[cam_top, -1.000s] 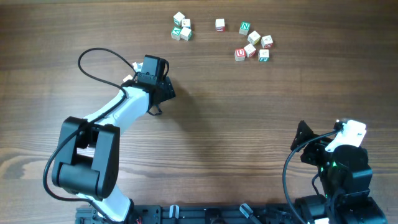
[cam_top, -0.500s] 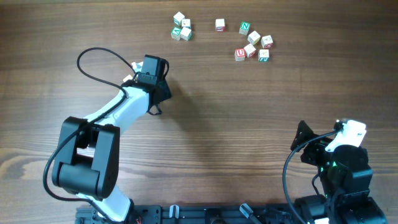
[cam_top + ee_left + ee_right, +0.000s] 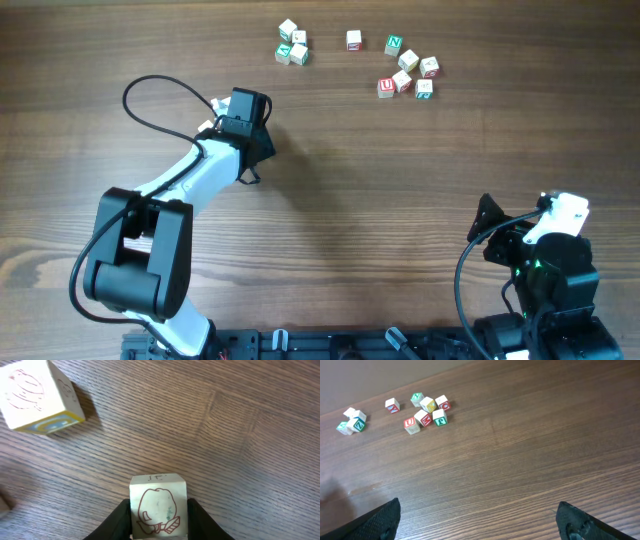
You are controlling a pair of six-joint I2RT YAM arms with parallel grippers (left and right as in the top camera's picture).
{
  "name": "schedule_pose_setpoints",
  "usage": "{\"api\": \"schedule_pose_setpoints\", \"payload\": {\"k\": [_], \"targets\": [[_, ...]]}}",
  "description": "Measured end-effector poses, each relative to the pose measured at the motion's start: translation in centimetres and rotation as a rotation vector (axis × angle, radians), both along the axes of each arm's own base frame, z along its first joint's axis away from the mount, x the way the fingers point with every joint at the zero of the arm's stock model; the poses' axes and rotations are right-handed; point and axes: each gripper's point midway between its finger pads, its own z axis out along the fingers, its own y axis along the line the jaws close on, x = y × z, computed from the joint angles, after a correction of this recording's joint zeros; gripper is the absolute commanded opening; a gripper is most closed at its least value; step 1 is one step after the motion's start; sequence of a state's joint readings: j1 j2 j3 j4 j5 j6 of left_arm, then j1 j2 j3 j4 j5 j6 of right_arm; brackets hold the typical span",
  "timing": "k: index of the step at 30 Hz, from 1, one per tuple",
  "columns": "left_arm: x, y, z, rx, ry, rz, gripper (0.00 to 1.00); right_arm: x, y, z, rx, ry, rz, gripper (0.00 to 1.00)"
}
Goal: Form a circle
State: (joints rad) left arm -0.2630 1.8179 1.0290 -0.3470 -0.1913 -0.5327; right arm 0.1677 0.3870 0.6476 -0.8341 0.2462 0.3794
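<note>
**Gripping a picture cube for the circle**

The picture cube (image 3: 158, 502) is shown low in the centre of the left wrist view. It is flanked by the fingers of the left gripper (image 3: 158, 512), which seem pressed against both side faces so that it can be carried. Its red-drawn face is turned towards the camera; as a cube, it presents no long axis. The circle (image 3: 291, 44), a tight clump at the upper edge of the overhead frame, left of centre, lies well apart from that gripper and is stretched slightly top to bottom. The right gripper (image 3: 477, 507) is held wide apart and empty at lower right, away from the work.
</note>
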Motion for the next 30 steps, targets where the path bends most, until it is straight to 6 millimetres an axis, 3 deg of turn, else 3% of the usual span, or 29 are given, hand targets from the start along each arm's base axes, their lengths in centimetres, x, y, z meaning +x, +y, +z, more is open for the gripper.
{"api": "schedule_pose_setpoints", "payload": {"k": [10, 16, 30], "targets": [[0.9, 1.0, 0.5, 0.035, -0.046, 0.031, 0.3, 0.0, 0.0, 0.0, 0.0, 0.0, 0.0, 1.0], [1.3, 3.4, 0.6, 0.021, -0.051, 0.119, 0.31, 0.0, 0.0, 0.0, 0.0, 0.0, 0.0, 1.0], [1.1, 2.8, 0.4, -0.019, -0.038, 0.117, 0.31, 0.0, 0.0, 0.0, 0.0, 0.0, 0.0, 1.0]]}}
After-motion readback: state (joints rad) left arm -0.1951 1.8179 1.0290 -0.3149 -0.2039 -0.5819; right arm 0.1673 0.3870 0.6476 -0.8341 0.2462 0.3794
